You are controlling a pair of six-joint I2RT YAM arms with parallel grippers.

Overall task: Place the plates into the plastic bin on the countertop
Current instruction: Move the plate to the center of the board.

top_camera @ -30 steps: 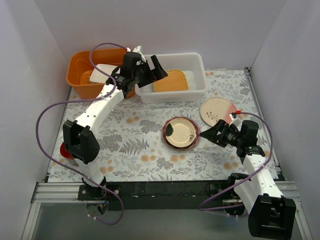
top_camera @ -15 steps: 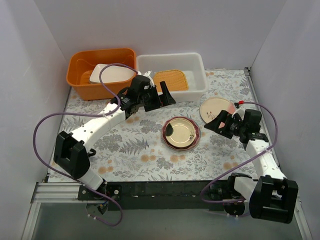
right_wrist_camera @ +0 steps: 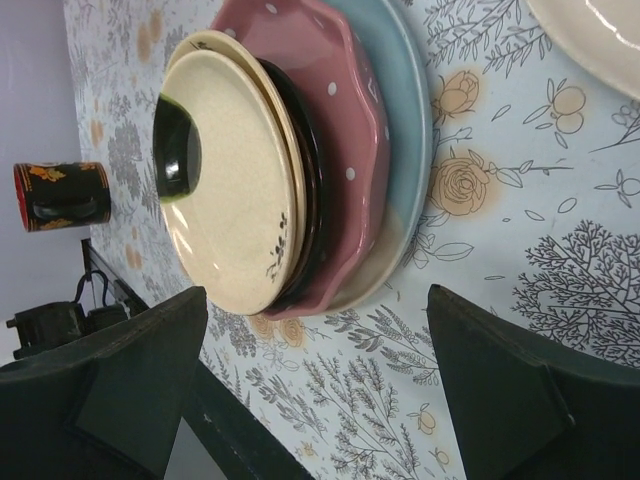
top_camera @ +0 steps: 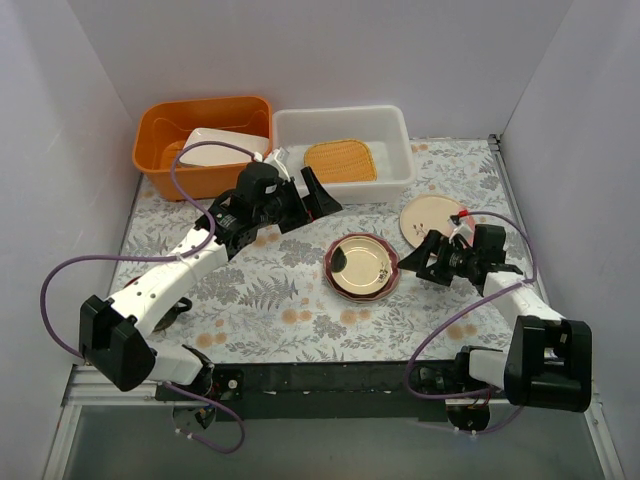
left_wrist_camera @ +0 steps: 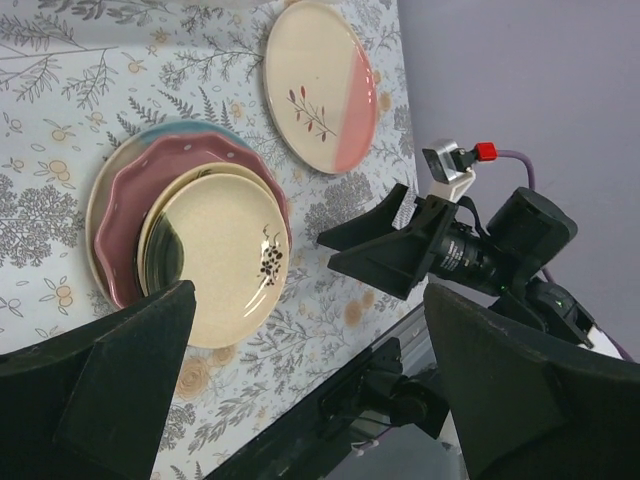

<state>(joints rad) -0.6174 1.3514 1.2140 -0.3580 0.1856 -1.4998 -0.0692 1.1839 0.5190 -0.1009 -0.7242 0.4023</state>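
The orange woven-look plate (top_camera: pixel 341 161) lies in the white plastic bin (top_camera: pixel 392 126). A stack of plates (top_camera: pixel 361 267) sits mid-countertop: two cream plates (right_wrist_camera: pixel 230 180) on top, then a small black one (right_wrist_camera: pixel 308 185), the pink dotted one (right_wrist_camera: pixel 345 110) and the cream-and-light-blue one (right_wrist_camera: pixel 412 120). The cream-and-pink plate (top_camera: pixel 433 217) lies alone to the right; it also shows in the left wrist view (left_wrist_camera: pixel 320 85). My left gripper (top_camera: pixel 305 187) is open and empty, above the countertop between bin and stack. My right gripper (top_camera: pixel 426 259) is open and empty, low, just right of the stack.
The orange tub (top_camera: pixel 160 150) at the back left holds the white rectangular dish (top_camera: pixel 225 146). A black cup (right_wrist_camera: pixel 60 195) with an orange pattern stands on the countertop beyond the stack in the right wrist view. White walls close in the sides and back.
My left gripper has moved from over the bin's left end forward and down toward the stack. My right gripper has moved only a little and still points at the stack. The plates have not moved.
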